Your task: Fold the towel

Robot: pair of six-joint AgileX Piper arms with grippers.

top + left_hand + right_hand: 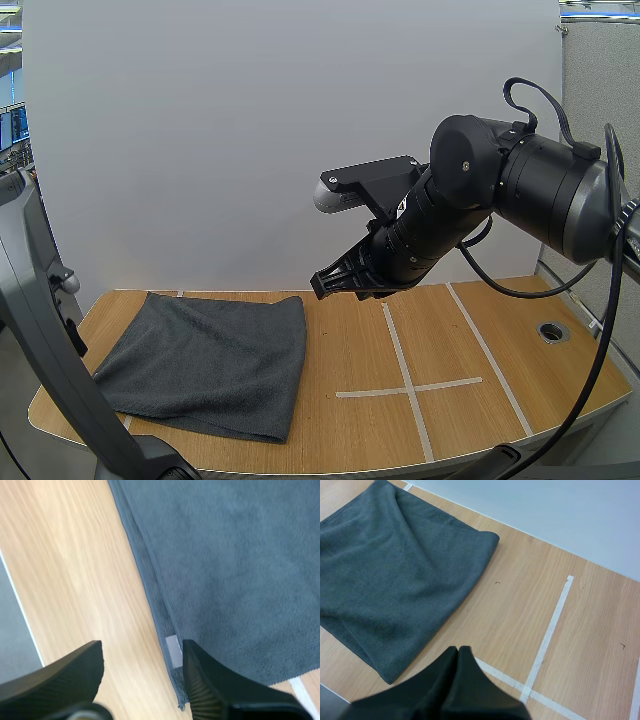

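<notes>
A dark grey towel lies folded on the left part of the wooden table, its fold edge toward the middle. My left gripper is open just above the towel's hemmed edge, its fingers standing either side of a small white label. My right gripper hangs in the air over the table's middle, to the right of the towel and apart from it. In the right wrist view its fingers lie together as one dark wedge, shut on nothing, with the towel below and beyond them.
White tape lines form a cross on the right half of the table. A round grommet hole sits near the right edge. The left arm's grey link stands along the table's left front edge.
</notes>
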